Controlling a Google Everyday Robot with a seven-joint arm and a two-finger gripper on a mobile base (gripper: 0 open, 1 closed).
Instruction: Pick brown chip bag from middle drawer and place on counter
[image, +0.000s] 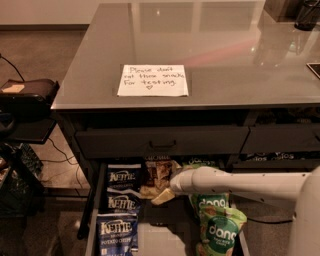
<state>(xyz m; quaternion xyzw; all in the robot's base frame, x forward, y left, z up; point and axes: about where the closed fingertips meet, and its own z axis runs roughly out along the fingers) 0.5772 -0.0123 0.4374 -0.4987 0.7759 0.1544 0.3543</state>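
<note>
White arm reaches in from right, near-horizontal, leftward over middle drawer. Rounded wrist above drawer's rear half, near centre. Gripper angles left and slightly down, low inside drawer.

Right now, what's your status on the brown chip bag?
Gripper inside the middle drawer, at the brown chip bag. Bag not yet on the counter. Blue bags crowd its left, green bags its right.
</note>
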